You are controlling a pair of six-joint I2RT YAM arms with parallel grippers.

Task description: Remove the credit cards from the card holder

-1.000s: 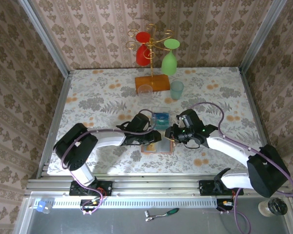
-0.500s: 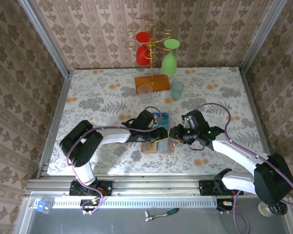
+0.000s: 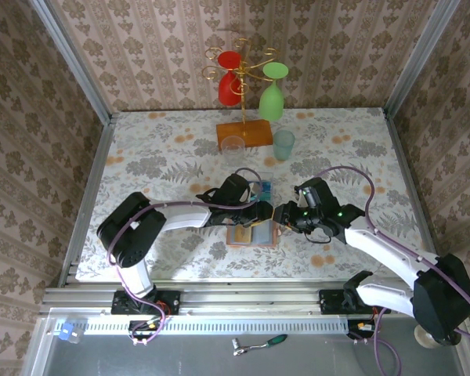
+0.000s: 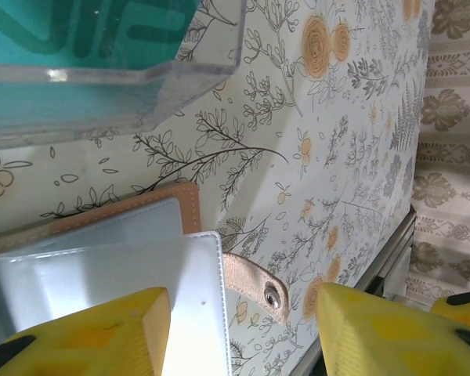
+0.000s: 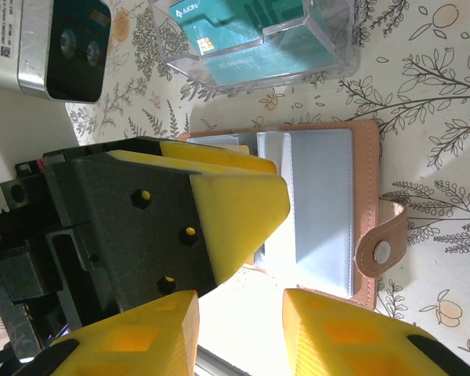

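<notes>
Card holder (image 3: 251,236) lengthwise left-right, tab (image 5: 380,249) apparently rightward

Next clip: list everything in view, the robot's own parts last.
card holder: one, salmon-brown with blue-grey pockets, lying open on the near middle of the table
credit cards: count unclear, teal, inside the clear box
clear box: one, transparent, just behind the card holder
rack: one, gold wire on an orange wooden base, far middle
stem glasses: two, red and green, hanging on the rack
cups: two, clear and pale green, in front of the rack
table: one, floral cloth
tool: one, green handle, on the grey ledge before the arm bases
left end effector: one, yellow fingers, open over the card holder
right end effector: one, yellow fingers, open at the card holder's right edge
</notes>
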